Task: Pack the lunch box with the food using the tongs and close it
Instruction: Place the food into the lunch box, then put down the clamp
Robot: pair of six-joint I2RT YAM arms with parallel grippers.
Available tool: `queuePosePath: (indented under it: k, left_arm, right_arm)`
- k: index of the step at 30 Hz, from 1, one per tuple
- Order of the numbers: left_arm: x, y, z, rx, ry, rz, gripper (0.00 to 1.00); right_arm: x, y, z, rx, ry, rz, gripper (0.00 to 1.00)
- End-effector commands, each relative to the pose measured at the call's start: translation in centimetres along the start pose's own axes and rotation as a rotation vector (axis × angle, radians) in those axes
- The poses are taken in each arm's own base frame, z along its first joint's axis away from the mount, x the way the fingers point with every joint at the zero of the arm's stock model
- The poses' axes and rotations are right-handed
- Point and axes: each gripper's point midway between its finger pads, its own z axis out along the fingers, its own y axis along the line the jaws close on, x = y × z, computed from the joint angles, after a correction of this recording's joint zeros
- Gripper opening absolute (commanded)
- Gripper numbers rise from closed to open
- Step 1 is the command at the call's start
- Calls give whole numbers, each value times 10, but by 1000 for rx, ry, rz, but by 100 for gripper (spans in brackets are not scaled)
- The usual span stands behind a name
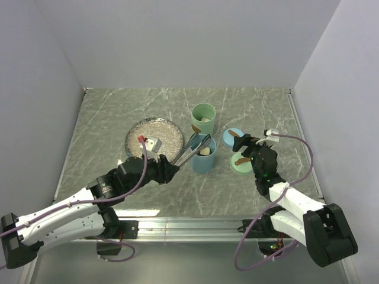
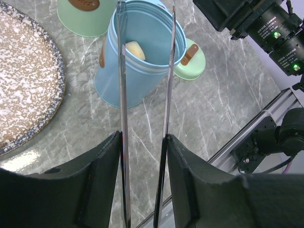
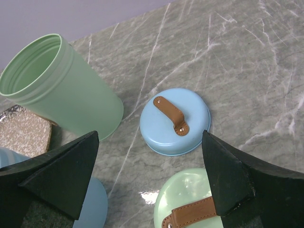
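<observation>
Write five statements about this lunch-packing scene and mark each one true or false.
1. The left claw is clamped on the tongs. True.
2. The blue container is empty. False: a beige ball lies inside it.
3. Both lids sit on their containers. False: the blue lid and the green lid lie on the table.
4. The right claw is open and holds nothing. True.
5. The plate is bare. True.
</observation>
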Motion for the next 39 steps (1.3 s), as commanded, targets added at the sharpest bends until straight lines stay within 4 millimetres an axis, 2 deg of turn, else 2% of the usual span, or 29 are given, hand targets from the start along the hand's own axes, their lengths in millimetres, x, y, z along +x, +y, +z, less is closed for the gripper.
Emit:
queuePosePath:
  k: [1,7,15,20,22,23,26,29,31,32,35,36,37,38,39]
  left_arm:
    - [-33,-19,-5,62,-91,-18,48]
    - [-44,-24,-8,83,-131,-8,47]
    - [-77,-33,-19,115,-248,2,45]
    - [-99,-31,-16,68,-324,27,45]
    - [-103,-14,-5,-38,-326,33,45]
    - [-111,-6,2,-88,-335,29,44]
    - [-123,4,8,-128,-352,27,44]
    - [-138,30,9,-212,-393,7,44]
    - [-146,55,8,-288,-410,-12,44]
    - [-149,74,7,-345,-419,-27,43]
    - [-150,104,7,-419,-423,-63,44]
    - [-145,130,4,-496,-404,-89,43]
    - [-146,143,1,-530,-410,-106,44]
    - [-144,172,-5,-605,-414,-132,43]
    - [-142,186,-9,-641,-419,-162,43]
  right_arm:
    - [-27,15,6,-33,-72,19,95]
    - [-25,15,7,-33,-67,19,95]
    - [-25,15,10,-29,-65,15,95]
    - [-25,15,11,-27,-65,15,95]
    - [-25,16,12,-28,-64,15,95]
    - [-24,16,12,-27,-60,14,95]
    - [-24,16,13,-27,-60,12,95]
    - [-24,16,14,-27,-58,12,95]
    - [-24,16,14,-29,-59,10,95]
    - [-24,16,14,-27,-58,10,95]
    - [-24,17,15,-31,-58,9,95]
    - [-23,17,16,-29,-56,7,95]
    - [-23,17,16,-29,-56,7,95]
    - [-22,17,17,-31,-52,7,95]
    - [-22,17,17,-30,-52,4,95]
